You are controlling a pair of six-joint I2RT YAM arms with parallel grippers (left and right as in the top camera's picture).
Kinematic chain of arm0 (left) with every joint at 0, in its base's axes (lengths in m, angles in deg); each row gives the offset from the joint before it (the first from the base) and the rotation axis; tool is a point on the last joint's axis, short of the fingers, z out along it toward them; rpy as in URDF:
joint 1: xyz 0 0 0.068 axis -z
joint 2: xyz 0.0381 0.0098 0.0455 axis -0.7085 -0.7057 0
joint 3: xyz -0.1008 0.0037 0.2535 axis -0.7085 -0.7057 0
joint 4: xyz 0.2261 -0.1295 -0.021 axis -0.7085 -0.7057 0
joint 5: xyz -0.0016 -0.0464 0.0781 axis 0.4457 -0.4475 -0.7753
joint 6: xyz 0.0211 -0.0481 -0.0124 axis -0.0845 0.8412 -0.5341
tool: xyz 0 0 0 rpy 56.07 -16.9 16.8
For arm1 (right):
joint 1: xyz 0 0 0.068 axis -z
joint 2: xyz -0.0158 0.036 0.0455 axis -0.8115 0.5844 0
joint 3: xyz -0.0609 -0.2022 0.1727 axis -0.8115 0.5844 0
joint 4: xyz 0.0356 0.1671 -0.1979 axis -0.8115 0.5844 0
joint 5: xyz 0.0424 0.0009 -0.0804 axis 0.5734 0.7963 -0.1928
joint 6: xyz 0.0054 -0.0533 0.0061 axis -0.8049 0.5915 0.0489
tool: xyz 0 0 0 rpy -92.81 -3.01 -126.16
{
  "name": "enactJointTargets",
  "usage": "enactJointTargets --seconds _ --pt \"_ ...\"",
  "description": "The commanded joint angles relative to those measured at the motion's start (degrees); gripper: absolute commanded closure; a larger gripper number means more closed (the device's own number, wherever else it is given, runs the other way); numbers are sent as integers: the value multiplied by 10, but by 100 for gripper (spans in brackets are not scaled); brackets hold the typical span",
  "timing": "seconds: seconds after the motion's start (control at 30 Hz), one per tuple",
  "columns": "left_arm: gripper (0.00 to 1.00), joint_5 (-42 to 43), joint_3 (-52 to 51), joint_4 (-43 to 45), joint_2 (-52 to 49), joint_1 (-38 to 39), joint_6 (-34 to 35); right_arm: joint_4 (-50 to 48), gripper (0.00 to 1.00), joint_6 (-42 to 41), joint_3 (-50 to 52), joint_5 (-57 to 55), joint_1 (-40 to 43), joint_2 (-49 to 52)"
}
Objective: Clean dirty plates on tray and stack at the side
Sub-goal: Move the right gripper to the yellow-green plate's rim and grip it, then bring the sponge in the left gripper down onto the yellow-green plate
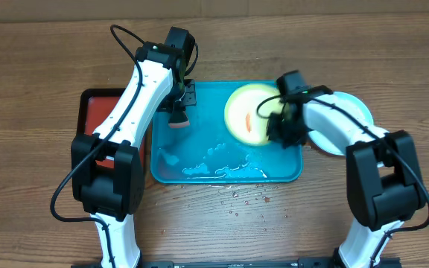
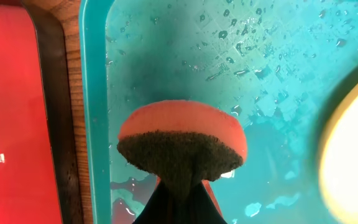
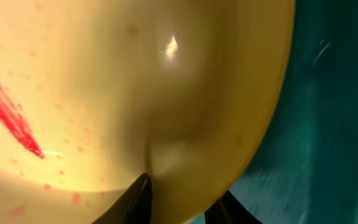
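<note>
I'm seeing the left gripper (image 2: 178,190) clamping a sponge (image 2: 182,140), jaws pressed together into its dark scrub side, the orange layer facing away from them. The sponge is clear of the wet floor of the tray (image 2: 95,93). The right gripper (image 3: 182,193) is straddling the rim of the yellow-green plate (image 3: 166,81), jaws barely parted, one finger to each side. The plate is sitting inside the tray, in its far right part, and is showing a red smear (image 3: 8,112) and fine red specks across its pale centre. Open tray floor is lying between the two grippers. The tray's rim is running just left of the left jaws, with the red tray (image 2: 11,124) beyond it. A pale plate (image 1: 354,110) is lying on the table (image 1: 51,59) just right of the right jaws.
</note>
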Motion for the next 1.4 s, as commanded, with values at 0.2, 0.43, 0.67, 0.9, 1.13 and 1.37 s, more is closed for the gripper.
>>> enactJointTargets --seconds 0.2,0.43,0.67,0.9,1.13,1.37 --pt "96 6 -2 3 3 -3 0 93 66 79 -22 62 -88 -1" --pt "96 6 -2 3 3 -3 0 41 33 183 -52 -19 -71 -2" --pt "96 6 -2 3 3 -3 0 -75 23 194 -44 -78 -65 6" --pt "96 6 -2 2 3 -2 -1 -88 53 192 -44 -73 -65 28" --pt "96 6 -2 7 3 -2 0 -62 64 175 -44 -73 -64 40" --pt "96 6 -2 7 3 -2 0 -23 80 118 -43 -37 -64 40"
